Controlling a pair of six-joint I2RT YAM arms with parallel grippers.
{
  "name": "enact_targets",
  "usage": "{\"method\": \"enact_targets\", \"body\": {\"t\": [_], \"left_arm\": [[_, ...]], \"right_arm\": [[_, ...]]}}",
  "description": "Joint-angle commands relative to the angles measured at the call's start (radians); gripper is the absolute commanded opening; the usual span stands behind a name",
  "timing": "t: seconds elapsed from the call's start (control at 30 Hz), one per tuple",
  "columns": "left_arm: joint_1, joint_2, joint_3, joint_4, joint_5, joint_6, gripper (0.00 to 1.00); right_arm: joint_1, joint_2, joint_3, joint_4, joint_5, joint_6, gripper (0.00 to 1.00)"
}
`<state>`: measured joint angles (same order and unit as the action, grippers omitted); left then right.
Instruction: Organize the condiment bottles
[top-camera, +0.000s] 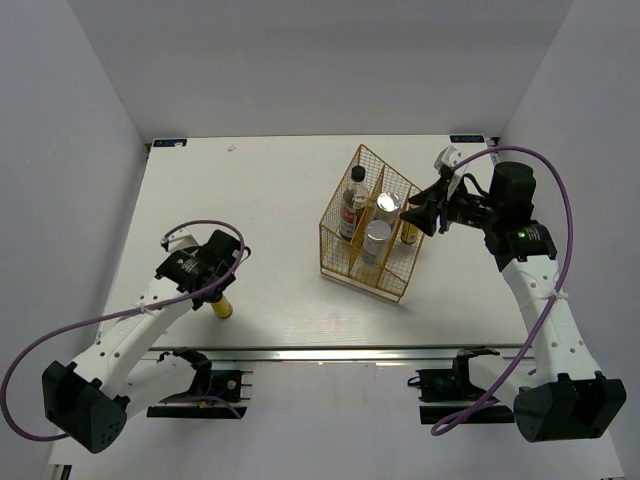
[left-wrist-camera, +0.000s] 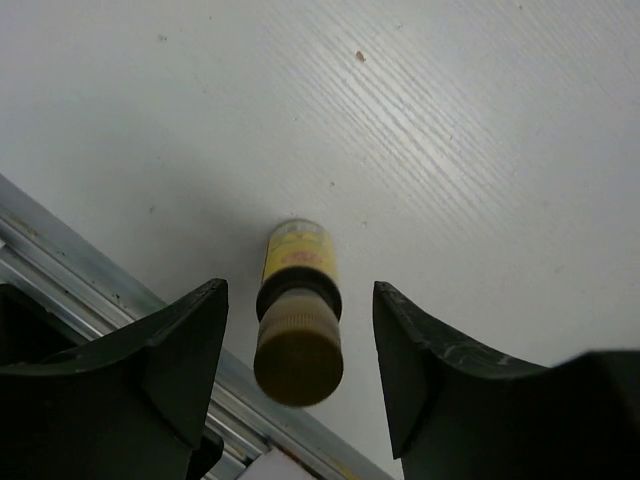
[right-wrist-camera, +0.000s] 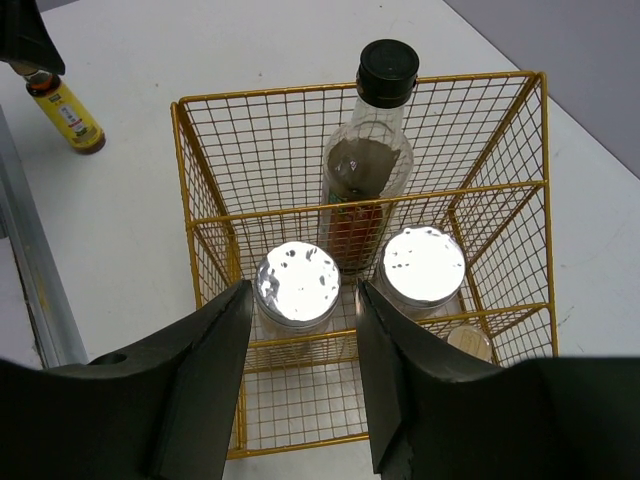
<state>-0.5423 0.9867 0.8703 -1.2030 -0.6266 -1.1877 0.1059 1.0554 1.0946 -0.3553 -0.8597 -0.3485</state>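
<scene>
Four of the five bottles stood upright in the basket (right-wrist-camera: 200, 160), a gold wire one split into three lanes, set right of centre on the bench (top-camera: 270, 200). The lane farthest from the right arm held the tall bottle (right-wrist-camera: 365, 170), clear, with a black cap and a red label. The middle lane held the two white bottles (right-wrist-camera: 297, 283) side by side, silver lids up. The nearest lane held one amber bottle (right-wrist-camera: 470, 343), of which only the cap showed in the right wrist view.

The loose amber bottle (left-wrist-camera: 298, 340) stood upright on the bare bench near its front rail, on the left and well apart from the basket. The left gripper (left-wrist-camera: 298, 295) hung directly over it. Its jaws were released, one on either side of the cap, with a clear gap to each and no contact.

The right gripper (right-wrist-camera: 302, 300) hovered at the basket's right side, above the rim, pointing across the lanes. Its jaws were parted and empty, and in the wrist view they framed one white bottle's lid without touching it.
</scene>
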Motion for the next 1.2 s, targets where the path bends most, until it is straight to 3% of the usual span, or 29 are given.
{"method": "enact_targets", "body": {"t": [0.0,0.2,0.63,0.77,1.17], "left_arm": [[0.063,0.026,0.025,0.115,0.019,0.115,0.69],[0.085,0.058,0.052,0.146,0.059,0.161,0.63],[0.085,0.004,0.068,0.082,0.117,0.180,0.63],[0.085,0.000,0.073,0.072,0.140,0.186,0.57],[0.085,0.009,0.068,0.057,0.206,0.221,0.58]], "right_arm": [[-0.003,-0.023,-0.012,0.039,-0.001,0.011,0.51],[-0.003,-0.037,-0.021,0.042,0.021,0.013,0.51],[-0.003,-0.021,-0.025,0.056,0.025,0.017,0.51],[-0.003,-0.012,-0.021,0.056,0.025,0.017,0.51],[-0.003,-0.012,-0.029,0.072,0.028,0.031,0.51]]}}
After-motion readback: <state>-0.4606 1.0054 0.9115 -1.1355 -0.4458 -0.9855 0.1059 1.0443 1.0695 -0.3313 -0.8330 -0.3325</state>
